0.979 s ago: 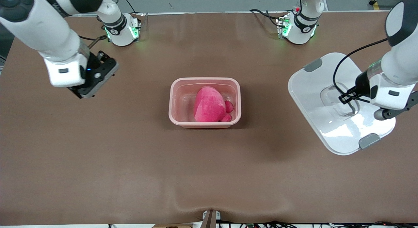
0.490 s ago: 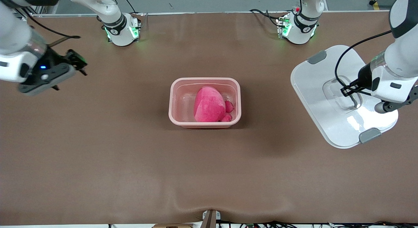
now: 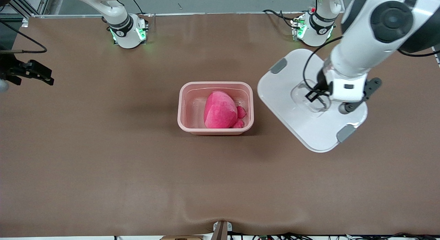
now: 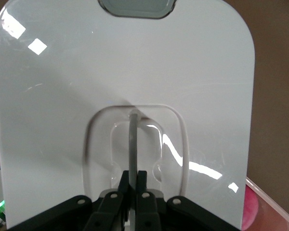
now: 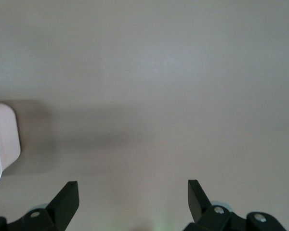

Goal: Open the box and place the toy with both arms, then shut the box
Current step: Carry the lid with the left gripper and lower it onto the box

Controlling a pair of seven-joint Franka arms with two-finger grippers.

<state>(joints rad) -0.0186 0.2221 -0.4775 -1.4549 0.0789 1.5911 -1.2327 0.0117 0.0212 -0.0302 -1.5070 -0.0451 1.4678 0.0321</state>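
The toy (image 3: 220, 110) is lying in the open box (image 3: 215, 130) at mid-desk (image 3: 137, 171). Our left pincer (image 4: 133, 188) is pinching the lid (image 3: 292, 112) by its handle beside the box; our right pincer (image 5: 133, 197) is hanging spread over the desk's right-arm end.

The left gripper (image 4: 132, 192) is cut off by the left wrist view's edge, and its body hides part of the lid (image 3: 292, 109) beneath it. Only the right gripper's (image 5: 133, 195) fingertips show; the box (image 5: 2, 142) is clipped beside it.
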